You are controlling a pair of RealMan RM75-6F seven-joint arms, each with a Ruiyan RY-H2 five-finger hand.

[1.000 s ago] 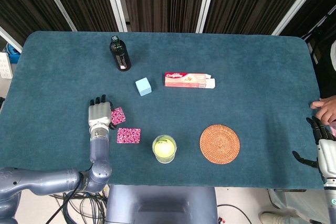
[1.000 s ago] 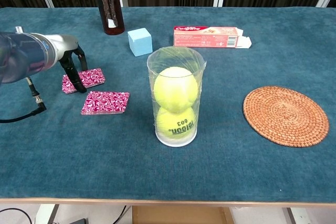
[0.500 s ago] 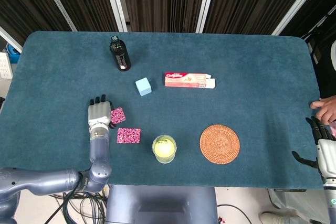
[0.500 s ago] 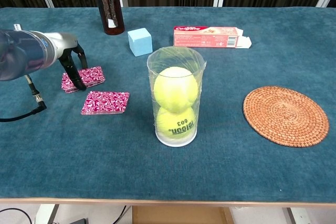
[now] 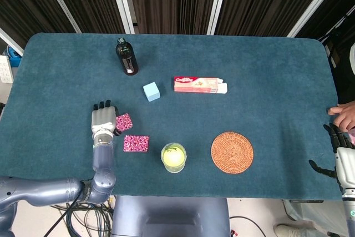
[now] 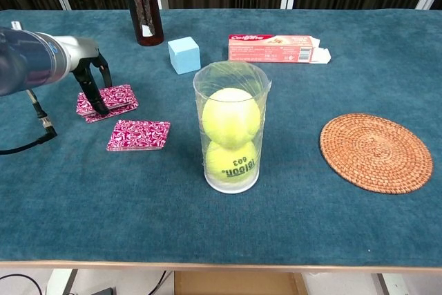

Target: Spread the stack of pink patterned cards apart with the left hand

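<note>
I see the pink cards [image 6: 108,101] lying near the front left of the table [image 5: 266,70], in two lots. The small stack under my left hand [image 5: 103,121] sits tilted, its long side running from near-left to far-right in the chest view, with its edges a little stepped. A second pink packet [image 6: 139,134] lies flat just in front of it, apart from it, its long side running nearly left to right across the table.

My left hand shifts the upper part of the stack to the left, dark fingertips [image 6: 101,106] touching the top card; the fingers look close together and bent downward, holding the upper cards between thumb and fingers.

To the right of the packet stands a clear tube [image 6: 231,127] with two tennis balls stacked inside. Further right lies a round woven mat [image 6: 376,152]. Behind the cards sit a light blue cube [image 6: 184,54], a dark bottle [image 6: 142,3] and a toothpaste box [image 6: 276,48] lying lengthwise left to right.

My right hand [image 5: 339,156] hovers above the table's right edge, its fingers spread and holding nothing.
</note>
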